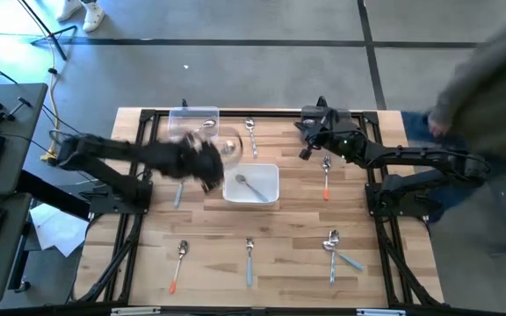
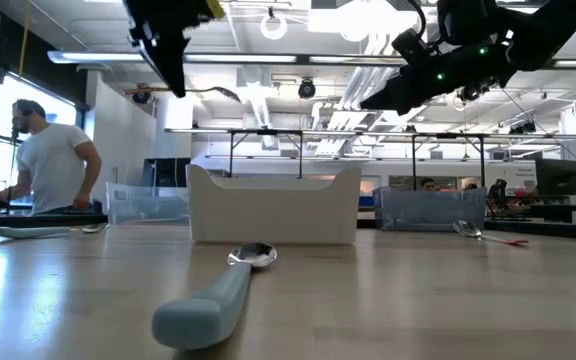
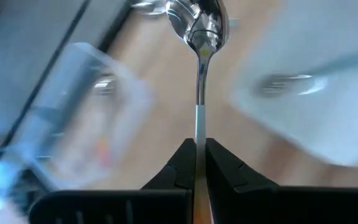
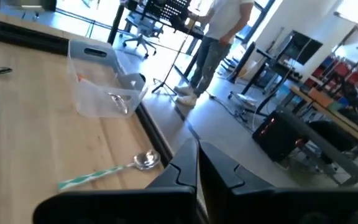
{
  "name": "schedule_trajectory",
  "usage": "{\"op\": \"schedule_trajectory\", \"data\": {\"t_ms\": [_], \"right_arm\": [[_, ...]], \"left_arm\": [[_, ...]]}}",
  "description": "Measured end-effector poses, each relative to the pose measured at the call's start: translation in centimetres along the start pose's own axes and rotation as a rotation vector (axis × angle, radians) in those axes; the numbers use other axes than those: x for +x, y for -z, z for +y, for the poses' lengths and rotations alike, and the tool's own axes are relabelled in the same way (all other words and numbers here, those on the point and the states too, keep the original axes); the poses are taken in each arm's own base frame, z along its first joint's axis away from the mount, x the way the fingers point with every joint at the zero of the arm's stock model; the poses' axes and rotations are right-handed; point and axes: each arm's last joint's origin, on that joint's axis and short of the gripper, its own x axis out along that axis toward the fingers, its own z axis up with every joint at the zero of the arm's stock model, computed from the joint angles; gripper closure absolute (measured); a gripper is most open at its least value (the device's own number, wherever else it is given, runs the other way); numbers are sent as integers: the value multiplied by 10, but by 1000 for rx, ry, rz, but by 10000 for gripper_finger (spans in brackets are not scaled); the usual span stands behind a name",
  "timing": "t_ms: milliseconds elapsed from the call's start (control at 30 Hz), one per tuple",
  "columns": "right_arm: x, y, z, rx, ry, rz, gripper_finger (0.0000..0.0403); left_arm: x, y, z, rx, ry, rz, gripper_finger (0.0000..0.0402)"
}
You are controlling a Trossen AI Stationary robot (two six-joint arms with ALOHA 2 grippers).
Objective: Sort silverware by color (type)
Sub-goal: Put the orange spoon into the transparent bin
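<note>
The left gripper [image 3: 197, 163] is pinching the handle of a spoon [image 3: 199, 37] between nearly closed fingers, holding it in the air between the clear bin [image 1: 193, 125] at the table's far edge and the white bin [image 1: 253, 184] at mid-table, which is already holding one silver spoon [image 1: 251, 186]. The right gripper [image 1: 307, 151] is hovering with its fingers pressed together and holding nothing, near the far edge beside an orange-handled spoon [image 1: 326, 175]. Loose spoons are lying across the wooden table [image 1: 288, 250], among them a light blue one [image 2: 208, 300] near the front edge (it is filling the foreground of the low view), with bare wood between them. Motion blur is smearing the left arm from above, and the held spoon's handle is showing pale and orange-tan between the fingers. A person [image 2: 53, 165] is standing in the room beyond.
</note>
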Motion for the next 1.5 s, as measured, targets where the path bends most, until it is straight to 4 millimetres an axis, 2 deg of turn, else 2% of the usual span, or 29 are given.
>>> {"op": "schedule_trajectory", "data": {"t_ms": [133, 233, 367, 500, 700, 833, 1067, 1233, 1500], "right_arm": [[4, -12, -13, -49, 20, -42, 403], [7, -22, -24, -65, 55, -58, 403], [9, -28, -31, -62, 56, -73, 403], [9, -28, -30, -51, 29, -92, 403], [9, -23, -27, -45, -6, -37, 403], [9, -22, -25, -29, -23, -24, 403], [9, -19, -23, -39, -43, 1, 403], [9, -19, -23, -56, -43, 1, 403], [9, -19, -23, -58, -46, 7, 403]], "left_arm": [[10, -3, 63, 24, -24, 34, 398], [19, 5, 101, 14, 6, 59, 398], [41, 19, 134, -10, 41, 59, 398], [68, 29, 153, 22, 99, 28, 398], [102, 30, 175, 75, 119, -11, 398], [121, 25, 182, 140, 135, -38, 401], [158, 32, 188, 159, 168, 77, 400], [175, 36, 190, 156, 188, 130, 400], [186, 39, 189, 182, 186, 175, 400]]}}
